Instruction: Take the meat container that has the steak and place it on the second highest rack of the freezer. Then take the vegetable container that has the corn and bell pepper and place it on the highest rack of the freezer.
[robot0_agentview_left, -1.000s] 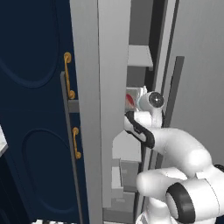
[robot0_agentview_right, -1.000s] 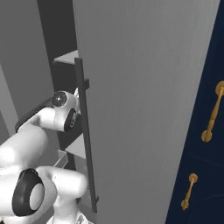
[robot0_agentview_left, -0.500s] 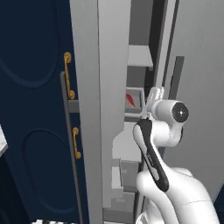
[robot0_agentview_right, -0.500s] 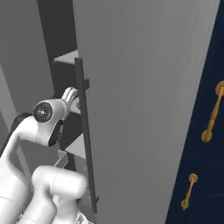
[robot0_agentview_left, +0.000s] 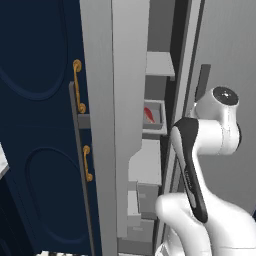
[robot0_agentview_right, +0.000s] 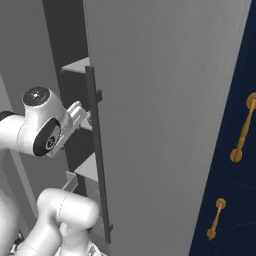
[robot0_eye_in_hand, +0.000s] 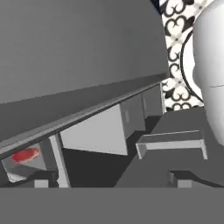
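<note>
- The freezer (robot0_agentview_left: 127, 100) stands open, its grey door (robot0_agentview_right: 165, 100) swung out to the arm's right with the long bar handle (robot0_agentview_right: 97, 155) along its edge; the navy cabinets (robot0_agentview_left: 40, 125) flank it.
- The arm has pulled back out of the freezer over the last second: it was reaching in at shelf height beside the tray, and now its wrist is lifted and turned away, close to the door.
- The hand (robot0_agentview_right: 77, 114) has come off its load; it has finished widening and now hangs spread and empty just beside the bar handle.
- The meat container (robot0_agentview_left: 152, 116) sits on the second highest rack (robot0_agentview_left: 154, 131), left on its own, with the highest rack (robot0_agentview_left: 160, 64) bare above it.
- The steak (robot0_eye_in_hand: 25, 155) lies inside the tray, a red patch in the hand view.
- My reading: the first half of the task looks done. The tray with corn and bell pepper remains to be fetched for the top shelf.
</note>
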